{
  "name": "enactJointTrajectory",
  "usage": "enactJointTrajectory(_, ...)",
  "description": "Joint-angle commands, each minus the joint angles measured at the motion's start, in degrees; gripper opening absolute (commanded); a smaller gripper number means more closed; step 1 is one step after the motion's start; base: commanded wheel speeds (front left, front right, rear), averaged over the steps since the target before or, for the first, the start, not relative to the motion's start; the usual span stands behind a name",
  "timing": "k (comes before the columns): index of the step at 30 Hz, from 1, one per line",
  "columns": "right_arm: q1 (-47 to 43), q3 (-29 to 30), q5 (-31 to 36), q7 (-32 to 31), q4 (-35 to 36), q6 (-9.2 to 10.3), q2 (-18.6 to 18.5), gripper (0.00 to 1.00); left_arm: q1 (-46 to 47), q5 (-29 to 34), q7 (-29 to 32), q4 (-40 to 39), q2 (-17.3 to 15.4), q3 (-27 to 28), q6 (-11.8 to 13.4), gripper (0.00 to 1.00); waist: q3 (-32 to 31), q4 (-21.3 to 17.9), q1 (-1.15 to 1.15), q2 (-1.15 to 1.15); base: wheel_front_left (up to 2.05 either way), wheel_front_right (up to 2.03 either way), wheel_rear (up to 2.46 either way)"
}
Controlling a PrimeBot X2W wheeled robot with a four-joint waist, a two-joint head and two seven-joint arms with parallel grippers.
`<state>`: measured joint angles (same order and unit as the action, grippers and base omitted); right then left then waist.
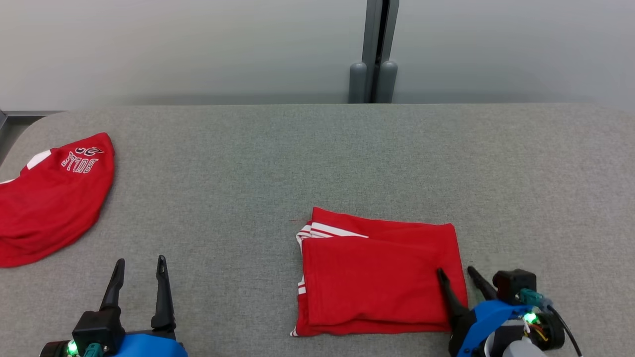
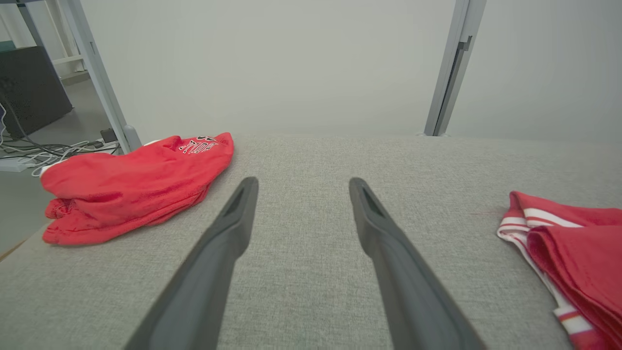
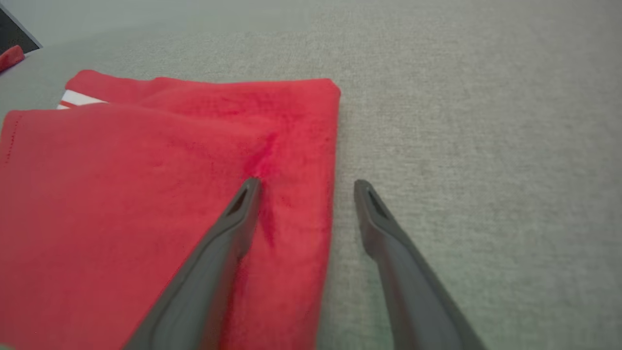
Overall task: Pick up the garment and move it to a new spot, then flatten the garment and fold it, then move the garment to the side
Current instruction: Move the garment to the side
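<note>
Garment, red fabric with white stripe trim (image 1: 382, 277) (image 2: 573, 243) (image 3: 146, 194): lies folded into a rough rectangle on the grey textile-covered table (image 1: 248, 173), right of centre and towards the near edge. Layers are stacked. The white stripes show along its left side and at its far-left corner. The top layer is mostly smooth, with a shallow crease near the right edge.

Right gripper (image 1: 455, 270) (image 3: 306, 183): positioned at the garment's near-right corner, its two long dark fingers spread apart and gripping nothing. It straddles the right edge of the garment. One finger (image 3: 228, 228) lies over the red cloth with its tip at the crease, and the other stands over bare table just beside that edge. Whether the inner finger presses on the cloth cannot be confirmed.

Left gripper (image 1: 140, 260) (image 2: 302, 181): at the near-left of the table, fingers spread wide and empty, over bare grey surface, well apart from the folded garment.

Second item, a rumpled red jersey with white lettering (image 1: 54, 198) (image 2: 131, 184): lies at the far-left end of the table, partly over its rounded corner.

A grey vertical post (image 1: 374, 49) stands behind the table against a pale wall.
</note>
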<state>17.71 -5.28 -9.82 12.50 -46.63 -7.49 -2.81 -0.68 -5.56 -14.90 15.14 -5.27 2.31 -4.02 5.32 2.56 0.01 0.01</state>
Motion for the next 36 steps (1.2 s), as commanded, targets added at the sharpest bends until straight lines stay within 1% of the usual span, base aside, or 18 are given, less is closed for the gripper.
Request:
enactJointTrajectory(1, 1.00, -0.79, -2.18, 0.49, -1.16, -0.01, -0.17, 1.00, 1.35, -0.25, -0.27, 0.31, -0.15, -0.26, 0.14, 1.00, 0.21, 0.11, -0.01, -0.01, 0.00, 0.00, 0.00)
enactJointTrajectory(4, 1.18, -3.44, -3.89, 1.03, -4.02, -0.01, -0.15, 1.00, 1.42, -0.35, -0.28, 0.64, -0.18, -0.19, 0.24, 1.00, 0.51, 0.03, -0.01, -0.01, 0.00, 0.00, 0.00)
enactJointTrajectory(6, 0.93, -5.52, -6.93, 1.16, -5.29, -0.02, -0.13, 1.00, 1.47, -0.37, -0.31, 0.59, -0.15, -0.19, 0.23, 1.00, 0.67, 0.03, -0.01, -0.01, 0.00, 0.00, 0.00)
enactJointTrajectory(10, 1.30, -11.95, -12.22, 1.56, -5.68, -0.08, 0.21, 1.00, 2.17, -0.49, -0.33, 0.28, 0.04, -0.22, 0.15, 1.00, 1.07, -0.01, -0.01, -0.01, 0.00, 0.00, 0.00)
enactJointTrajectory(13, 2.30, -14.50, -14.51, 1.95, -6.26, -0.08, 0.20, 1.00, 2.42, -0.75, -0.33, 0.02, 0.22, -0.24, 0.00, 1.00, 1.38, -0.03, -0.01, -0.01, 0.00, 0.00, 0.00)
enactJointTrajectory(14, 3.10, -14.27, -14.79, 2.05, -6.51, -0.08, 0.16, 0.00, 2.43, -0.83, -0.34, -0.08, 0.23, -0.18, -0.04, 1.00, 1.50, -0.07, -0.01, -0.01, 0.00, 0.00, 0.00)
enactJointTrajectory(18, 6.67, -12.49, -11.88, 2.54, -7.04, 0.00, -0.06, 0.00, 2.59, -1.01, -0.33, -1.32, 0.47, 0.25, 0.10, 1.00, 2.39, -0.30, -0.01, -0.01, 0.00, 0.00, 0.00)
enactJointTrajectory(21, 10.09, -11.35, -8.36, 2.68, -5.11, 0.00, -1.85, 0.00, 3.79, -0.82, -0.33, -3.70, 0.63, 0.58, 0.07, 1.00, 4.24, -0.50, -0.01, -0.01, 0.00, 0.00, 0.00)
enactJointTrajectory(24, 14.12, -11.06, -5.35, 2.70, -4.20, 0.00, -3.77, 0.00, 5.22, -0.33, -0.32, -7.07, 0.99, 0.42, 0.02, 1.00, 7.35, -0.59, -0.01, -0.01, 0.00, 0.00, 0.00)
enactJointTrajectory(28, 22.13, -11.33, -2.82, 2.71, -4.29, 0.00, -7.65, 0.00, 8.15, 0.30, -0.29, -11.21, 1.29, -0.11, 0.01, 1.00, 13.45, -1.25, -0.01, -0.01, 0.00, 0.00, 0.00)
enactJointTrajectory(31, 28.67, -11.87, -1.78, 2.71, -4.71, 0.00, -10.65, 0.00, 10.66, 1.07, -0.30, -14.07, 1.28, -0.18, -0.20, 1.00, 18.87, -2.76, -0.01, -0.01, 0.00, 0.00, 0.00)
enactJointTrajectory(36, 38.18, -11.17, -1.54, 2.71, -4.81, 0.00, -17.56, 0.00, 15.07, 2.73, -0.29, -18.81, 0.01, -0.15, -0.57, 1.00, 26.75, -6.04, -0.01, -0.01, 0.00, 0.00, 0.00)
